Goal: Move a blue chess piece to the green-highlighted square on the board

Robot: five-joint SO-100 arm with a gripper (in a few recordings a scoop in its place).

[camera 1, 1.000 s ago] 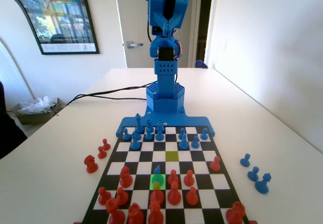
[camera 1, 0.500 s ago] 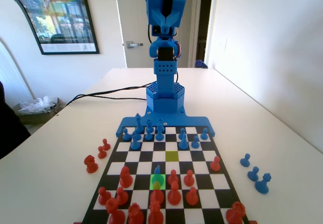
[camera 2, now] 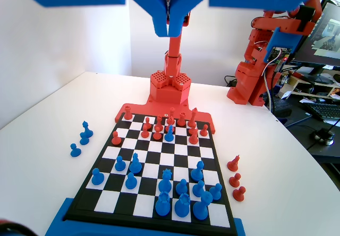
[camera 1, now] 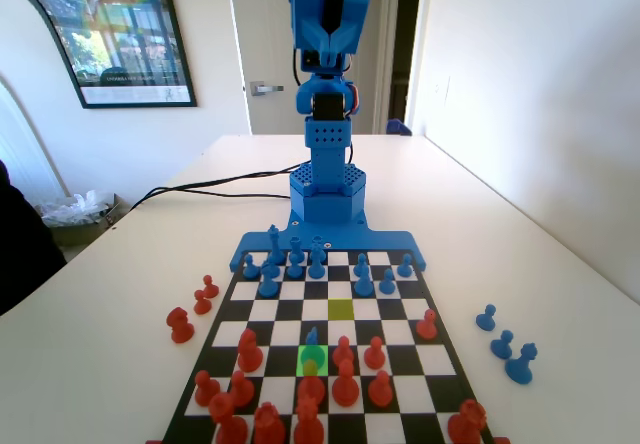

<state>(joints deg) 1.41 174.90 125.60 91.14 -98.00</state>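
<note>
The pawn (camera 1: 312, 338) stands on the green square (camera 1: 311, 361), so the pincer (camera 2: 169, 30) hangs high at twelve o'clock, closed and empty.

Bright even daylight both views. White surface (camera 1: 120, 364) slightly washed out. Soft faint shadows under pieces. Tool (camera 2: 169, 26) near lens, blurred. Wide-angle bending at wrist view edges.

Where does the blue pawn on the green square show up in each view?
Fixed view: the blue pawn stands on the green square, low and just left of centre, among the red pieces at the near end of the board.
Wrist view: the pawn is just below centre, far up the board, alone among red pieces; no green tint here.
Shared landmark: three blue pieces off the board, right in the fixed view, left in the wrist view.
</note>
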